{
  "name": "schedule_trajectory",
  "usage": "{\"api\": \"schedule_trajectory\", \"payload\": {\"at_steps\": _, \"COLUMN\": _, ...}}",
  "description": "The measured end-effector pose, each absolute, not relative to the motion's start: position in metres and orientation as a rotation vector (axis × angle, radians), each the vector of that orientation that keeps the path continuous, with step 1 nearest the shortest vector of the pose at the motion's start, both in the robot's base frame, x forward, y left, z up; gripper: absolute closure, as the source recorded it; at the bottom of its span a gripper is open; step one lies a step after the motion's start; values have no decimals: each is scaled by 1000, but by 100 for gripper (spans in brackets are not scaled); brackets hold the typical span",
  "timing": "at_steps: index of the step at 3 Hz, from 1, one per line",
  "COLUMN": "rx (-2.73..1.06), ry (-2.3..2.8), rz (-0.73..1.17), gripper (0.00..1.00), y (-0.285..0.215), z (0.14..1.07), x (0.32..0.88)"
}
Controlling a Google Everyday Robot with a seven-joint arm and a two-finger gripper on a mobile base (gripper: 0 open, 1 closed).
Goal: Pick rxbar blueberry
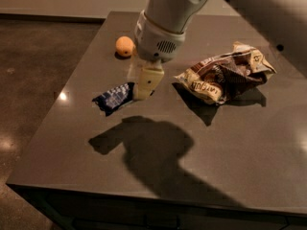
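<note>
One hand (142, 93) grips rxbar blueberry (114, 97) above table (230, 143)

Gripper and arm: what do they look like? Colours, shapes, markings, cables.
The arm is a thick, smooth off-white tube. It widens into a round wrist collar that carries an oval perforated grille. The gripper, at the right end of the rxbar blueberry, has blocky cream-yellow fingers. No cables or lettering show.

We see our hand (143, 94) above the counter (225, 147) gripping the rxbar blueberry (113, 97); orange (124, 46) behind, chip bag (225, 74) right.
</note>
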State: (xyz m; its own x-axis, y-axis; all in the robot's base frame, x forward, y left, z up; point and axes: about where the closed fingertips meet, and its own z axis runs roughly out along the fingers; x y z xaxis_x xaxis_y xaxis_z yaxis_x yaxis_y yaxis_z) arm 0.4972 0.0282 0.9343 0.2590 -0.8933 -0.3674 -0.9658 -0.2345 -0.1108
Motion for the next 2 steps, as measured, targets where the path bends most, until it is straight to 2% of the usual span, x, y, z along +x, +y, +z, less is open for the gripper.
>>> {"api": "schedule_trajectory", "payload": {"at_steps": 2, "rx": -2183, "ry": 1682, "rz": 355, "gripper": 100, "y": 26, "z": 960, "x": 500}}
